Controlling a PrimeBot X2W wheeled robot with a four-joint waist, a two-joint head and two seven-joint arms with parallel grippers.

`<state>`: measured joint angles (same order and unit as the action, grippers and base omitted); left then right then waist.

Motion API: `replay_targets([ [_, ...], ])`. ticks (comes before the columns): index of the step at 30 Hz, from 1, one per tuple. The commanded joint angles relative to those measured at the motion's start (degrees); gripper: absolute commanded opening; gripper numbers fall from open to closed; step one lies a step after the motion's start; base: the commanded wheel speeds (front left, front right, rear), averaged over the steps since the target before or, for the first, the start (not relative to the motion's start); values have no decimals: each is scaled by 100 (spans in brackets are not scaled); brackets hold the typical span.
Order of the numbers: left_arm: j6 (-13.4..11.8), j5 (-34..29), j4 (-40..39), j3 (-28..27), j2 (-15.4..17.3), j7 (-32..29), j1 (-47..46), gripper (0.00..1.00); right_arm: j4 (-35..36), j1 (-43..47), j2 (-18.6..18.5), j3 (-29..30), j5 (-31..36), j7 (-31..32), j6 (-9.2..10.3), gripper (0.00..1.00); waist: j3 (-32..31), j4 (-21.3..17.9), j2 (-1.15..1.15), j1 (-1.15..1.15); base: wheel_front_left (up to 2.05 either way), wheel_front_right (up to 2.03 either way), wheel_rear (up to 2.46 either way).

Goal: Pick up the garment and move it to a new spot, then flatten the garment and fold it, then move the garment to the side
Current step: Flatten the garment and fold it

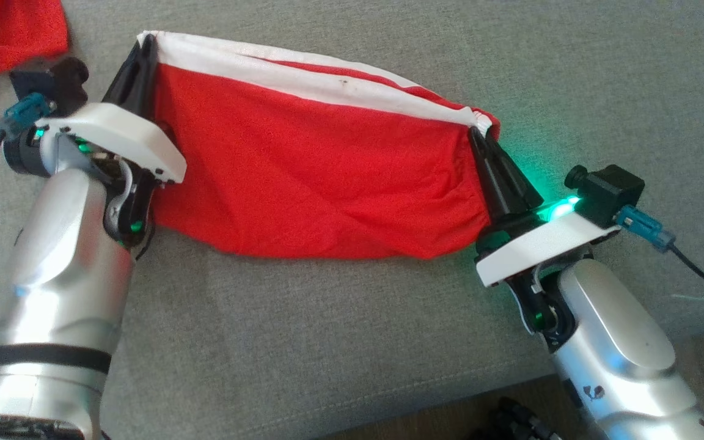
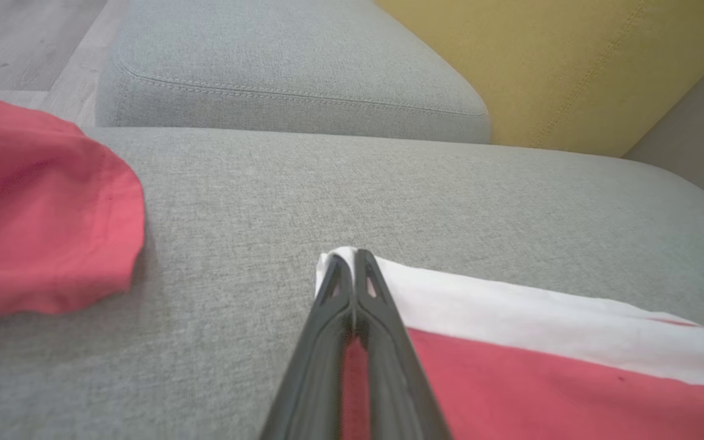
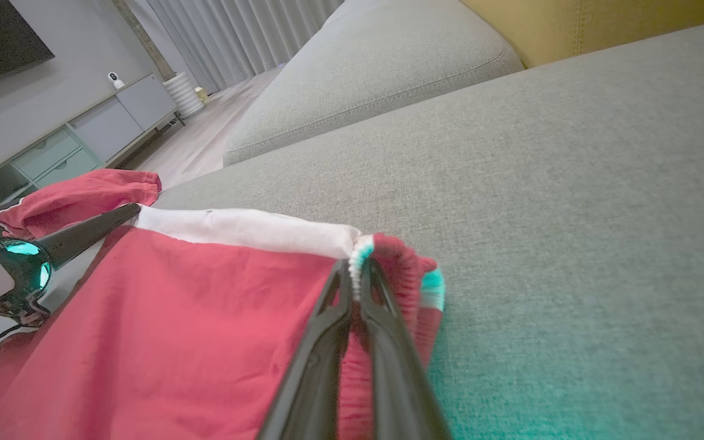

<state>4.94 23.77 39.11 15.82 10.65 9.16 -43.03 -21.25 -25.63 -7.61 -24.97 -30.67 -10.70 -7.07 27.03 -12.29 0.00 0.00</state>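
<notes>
- Red fabric garment with white band (image 1: 315,183) lies stretched across grey fabric sofa cushion (image 1: 327,342).
- Left gripper (image 1: 149,43), right gripper (image 1: 474,133): each clamped on a band corner.
- Cushion bare toward front edge; second red cloth (image 1: 10,30) at far-left corner.

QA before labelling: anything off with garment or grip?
Minor only: left gripper and right gripper each pinch the garment at an end of its white band; the right end is bunched, not a clean corner. Small dark speck on the band. Another red cloth lies far left.
</notes>
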Motion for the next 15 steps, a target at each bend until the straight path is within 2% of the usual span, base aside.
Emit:
replay_targets([
  [1, -48, -62, -54, -145, 164, 25, -257, 0, 96, -69, 88, -63, 65, -79, -42, 0, 4, -17, 0, 0, 0, 0, 0],
  [3, -44, -52, 85, -126, 155, -3, -324, 0, 49, -96, 108, -67, 66, -98, -42, 0, 2, -32, 0, 0, 0, 0, 0],
  [4, -35, -40, 152, -115, 147, -23, -352, 0, 25, -106, 119, -68, 68, -108, -42, 11, 0, -38, 0, 0, 0, 0, 0],
  [5, -27, -34, 204, -104, 140, -17, -376, 11, 3, -112, 131, -56, 69, -122, -42, 32, -4, -40, 0, 0, 0, 0, 0],
  [6, -20, -35, 245, -91, 135, 9, -398, 35, -19, -117, 142, -46, 71, -134, -42, 53, -11, -39, 0, 0, 0, 0, 0],
  [7, -15, -36, 283, -79, 128, 40, -416, 53, -42, -122, 151, -37, 72, -144, -42, 88, -20, -36, 0, 0, 0, 0, 0],
  [8, -15, -36, 283, -79, 128, 40, -416, 53, -42, -122, 151, -37, 72, -144, -42, 88, -20, -36, 0, 0, 0, 0, 0],
  [9, -10, -33, 317, -71, 119, 74, -429, 100, -62, -126, 160, -22, 74, -160, -42, 100, -33, -33, 0, 0, 0, 0, 0],
  [15, 64, 7, 424, 58, -7, 185, -424, 100, -143, -72, 194, 202, 239, -263, -42, 100, -189, 29, 0, 0, 0, 0, 0],
])
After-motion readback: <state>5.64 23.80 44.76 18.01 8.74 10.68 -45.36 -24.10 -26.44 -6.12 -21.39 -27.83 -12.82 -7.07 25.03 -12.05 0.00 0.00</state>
